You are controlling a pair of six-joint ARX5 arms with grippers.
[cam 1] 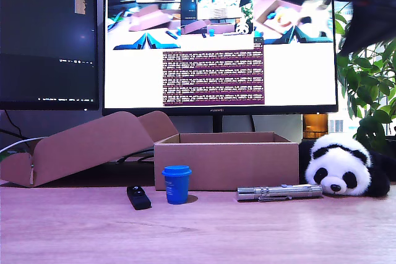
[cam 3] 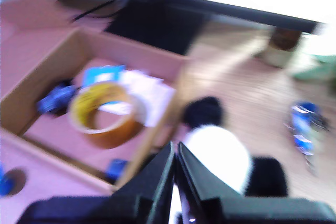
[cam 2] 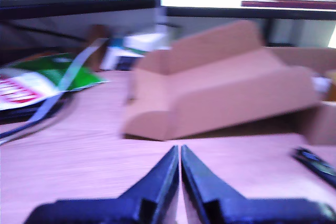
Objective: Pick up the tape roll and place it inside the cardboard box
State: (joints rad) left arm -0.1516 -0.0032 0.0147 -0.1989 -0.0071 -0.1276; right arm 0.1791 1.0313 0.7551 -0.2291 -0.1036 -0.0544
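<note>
Both claws, my first gripper [cam 2: 180, 153] and my second gripper [cam 3: 174, 150], are sitting pinched together on nothing while the tape roll [cam 3: 107, 115] is lying inside the cardboard box [cam 3: 47, 74].

Both wrist cams are kinda blurry: my first gripper [cam 2: 180, 153] has dark blue, tapered wedge-shaped fingers on a dark blocky base; my second gripper [cam 3: 174, 150] has similar black ones.
</note>
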